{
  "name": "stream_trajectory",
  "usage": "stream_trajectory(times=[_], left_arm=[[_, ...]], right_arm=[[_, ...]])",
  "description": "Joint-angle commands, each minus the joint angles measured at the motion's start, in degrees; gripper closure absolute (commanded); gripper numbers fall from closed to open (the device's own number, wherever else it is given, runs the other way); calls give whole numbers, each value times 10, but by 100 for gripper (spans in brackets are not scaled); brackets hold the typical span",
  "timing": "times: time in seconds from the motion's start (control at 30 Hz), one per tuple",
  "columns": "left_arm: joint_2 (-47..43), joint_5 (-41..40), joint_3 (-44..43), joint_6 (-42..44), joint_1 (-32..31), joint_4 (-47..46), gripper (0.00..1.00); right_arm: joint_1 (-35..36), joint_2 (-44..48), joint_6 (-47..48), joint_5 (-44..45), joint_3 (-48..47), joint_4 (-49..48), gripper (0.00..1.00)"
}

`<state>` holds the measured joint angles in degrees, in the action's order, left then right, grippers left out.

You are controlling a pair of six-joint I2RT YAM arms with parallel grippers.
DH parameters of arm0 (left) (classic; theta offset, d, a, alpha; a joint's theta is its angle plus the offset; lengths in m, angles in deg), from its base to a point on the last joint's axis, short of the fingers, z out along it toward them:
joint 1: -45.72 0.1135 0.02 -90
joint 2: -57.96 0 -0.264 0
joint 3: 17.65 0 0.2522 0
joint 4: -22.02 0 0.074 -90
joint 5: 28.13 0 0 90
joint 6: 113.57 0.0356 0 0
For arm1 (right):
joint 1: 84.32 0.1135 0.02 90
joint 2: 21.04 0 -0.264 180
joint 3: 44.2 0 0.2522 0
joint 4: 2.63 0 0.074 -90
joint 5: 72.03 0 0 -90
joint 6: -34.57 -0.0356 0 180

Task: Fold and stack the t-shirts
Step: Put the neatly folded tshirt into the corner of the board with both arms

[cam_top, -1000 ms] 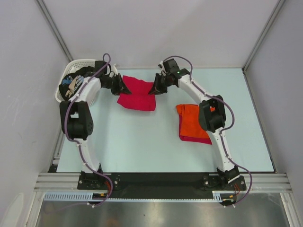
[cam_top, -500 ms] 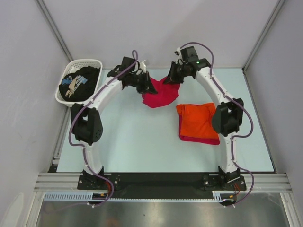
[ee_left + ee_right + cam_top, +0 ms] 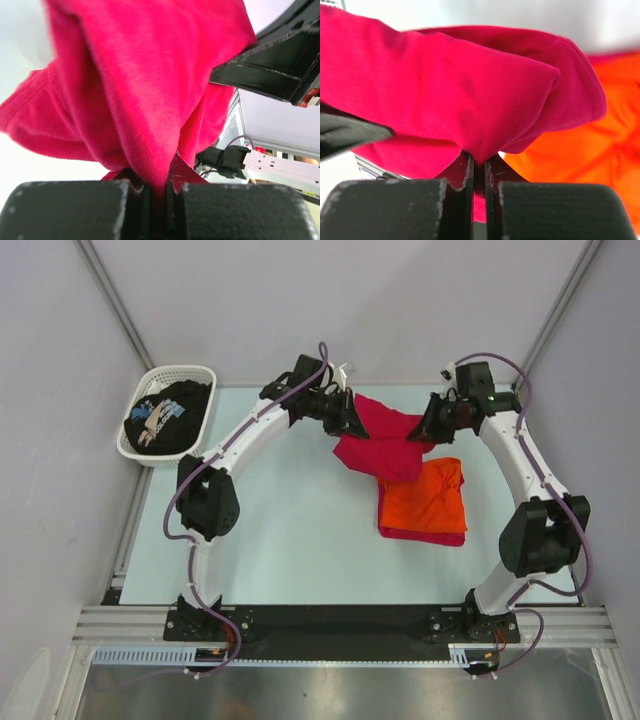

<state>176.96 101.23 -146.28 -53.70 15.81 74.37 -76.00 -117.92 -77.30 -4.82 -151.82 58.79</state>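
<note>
Orange tee (image 3: 425, 502) folded, centre-right on worktop (image 3: 280, 530); red tee (image 3: 385, 445) upper centre, slung between left pincer (image 3: 352, 420) and right pincer (image 3: 432, 430), both clamped tight on its cloth; not yet stacked, seemingly; black tee (image 3: 165, 415) crumpled in basket (image 3: 185, 370), upper left, awaiting folding.

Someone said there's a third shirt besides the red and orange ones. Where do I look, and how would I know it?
Look to the far left corner of the pale table, where a white lattice basket stands. Bundled inside it is the black t-shirt. Unlike the crimson shirt and orange shirt further right, it is dark, with pale blue-white print.
</note>
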Motion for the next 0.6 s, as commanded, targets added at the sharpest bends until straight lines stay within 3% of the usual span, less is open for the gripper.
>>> stream_trajectory(times=[0.0,0.3,0.57], left_arm=[[0,10,-15,-14,-12,0,100],[28,16,-22,-24,-47,-5,100],[51,16,-62,-34,-66,-2,100]], right_arm=[[-39,71,25,-1,82,-3,100],[-79,112,46,-10,161,-7,100],[-147,128,73,-18,162,7,100]])
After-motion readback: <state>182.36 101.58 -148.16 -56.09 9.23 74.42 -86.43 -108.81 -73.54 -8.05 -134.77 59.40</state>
